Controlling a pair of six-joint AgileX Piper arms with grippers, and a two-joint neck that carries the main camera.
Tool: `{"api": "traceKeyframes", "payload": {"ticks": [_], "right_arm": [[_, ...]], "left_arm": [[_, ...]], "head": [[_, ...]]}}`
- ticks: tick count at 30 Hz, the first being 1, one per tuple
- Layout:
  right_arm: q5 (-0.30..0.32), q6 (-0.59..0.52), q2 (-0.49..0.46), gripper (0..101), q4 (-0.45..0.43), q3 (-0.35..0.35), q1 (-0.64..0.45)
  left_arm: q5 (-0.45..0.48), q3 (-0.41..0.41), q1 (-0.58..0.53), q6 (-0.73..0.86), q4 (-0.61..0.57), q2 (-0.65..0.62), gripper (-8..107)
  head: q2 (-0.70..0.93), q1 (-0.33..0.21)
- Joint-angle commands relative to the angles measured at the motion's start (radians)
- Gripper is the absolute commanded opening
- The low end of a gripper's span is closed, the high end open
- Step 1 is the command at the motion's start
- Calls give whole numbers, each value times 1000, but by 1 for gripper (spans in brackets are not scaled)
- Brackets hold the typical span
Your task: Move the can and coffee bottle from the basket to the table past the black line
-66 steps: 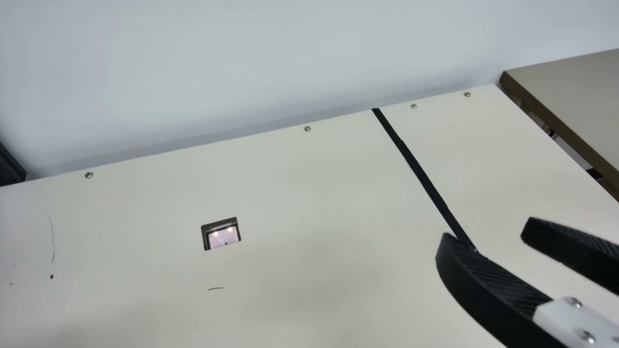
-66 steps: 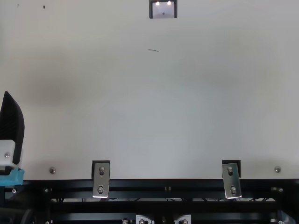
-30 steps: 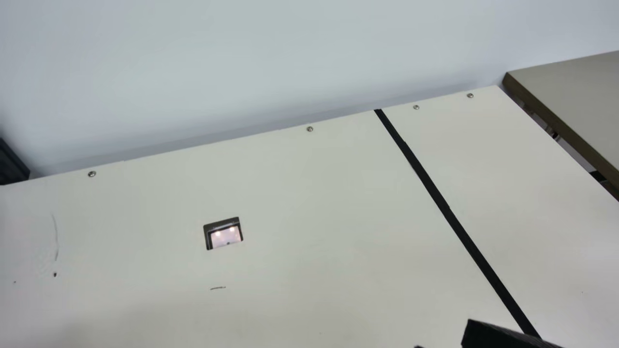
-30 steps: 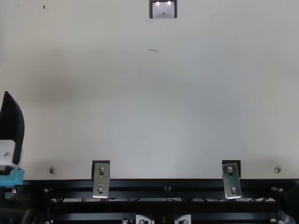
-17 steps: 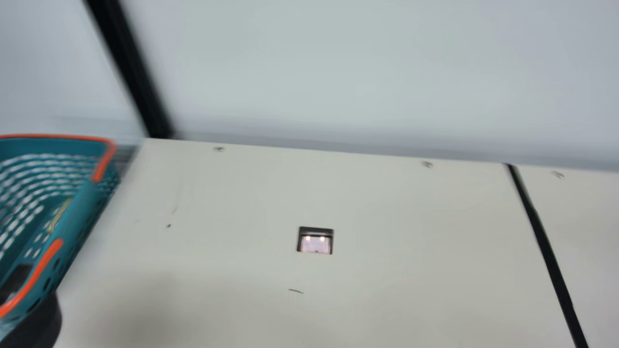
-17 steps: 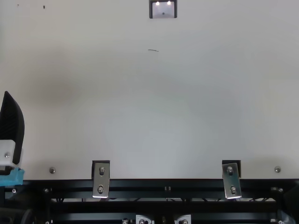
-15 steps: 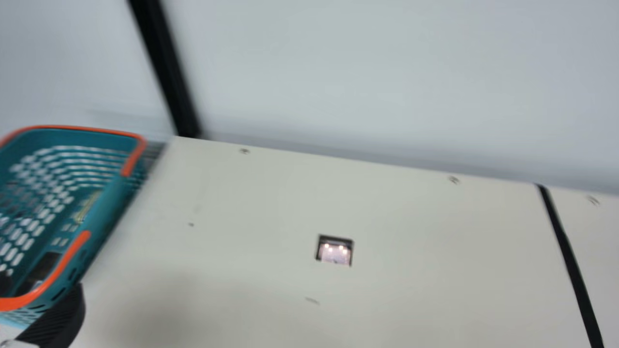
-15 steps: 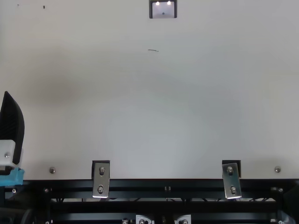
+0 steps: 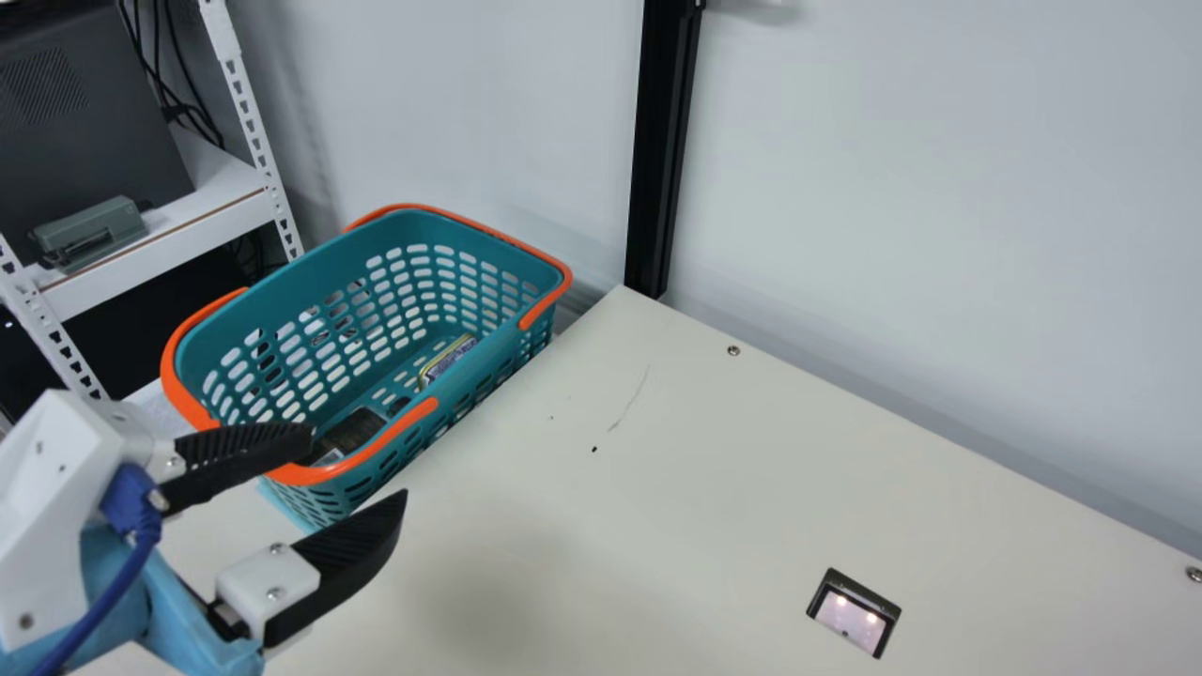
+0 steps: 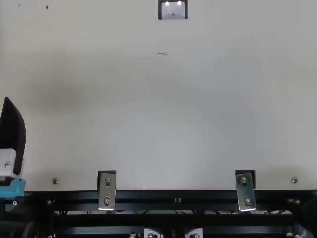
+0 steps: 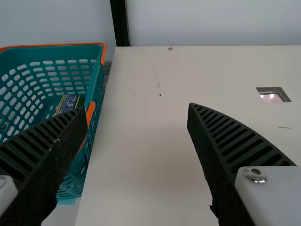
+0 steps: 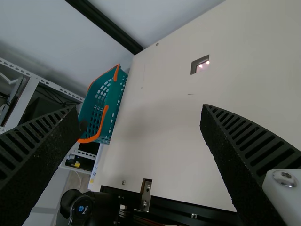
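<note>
Shelving (image 9: 188,239) of white metal stands at 10 o'clock in the main view, a dark box (image 9: 94,113) and a small grey-green case (image 9: 94,230) on its board. At 8 o'clock, my left hand (image 9: 360,465) hangs in front of the basket (image 9: 310,277), open, its two black ribbed fingers spread wide; the upper one overlaps the orange-trimmed rim from this angle, and whether they touch I cannot tell. Teal and upright, the basket sits at 9 o'clock beside the table (image 9: 657,488). Within it, toward its 6 o'clock side, lies a dark brown item (image 9: 352,430), partly hidden by the near wall; I cannot tell if it is the coffee bottle. Toward its 3 o'clock side rests the yellow-edged can (image 9: 449,361). A black post (image 9: 662,150) rises at 12 o'clock behind the cream table's far corner. Between 4 and 5 o'clock, two lights glow in a dark-framed opening (image 9: 853,615). In the right wrist view, my right hand (image 12: 141,107) is likewise open, fingers well apart above the table.
</note>
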Motion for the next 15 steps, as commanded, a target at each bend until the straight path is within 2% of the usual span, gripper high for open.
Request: {"api": "traceKeyframes", "payload": {"ticks": [1,9,15], "right_arm": [[0,0,0,101,0,0,0],[0,0,0,101,0,0,0],[0,0,0,101,0,0,0]], "left_arm": [[0,0,0,0,0,0,90],[-9,-7,6,-16,4,9,90],[-70,-59,29,-106,51,85,90]], "head": [[7,-17],[7,-17],[7,-17]]}}
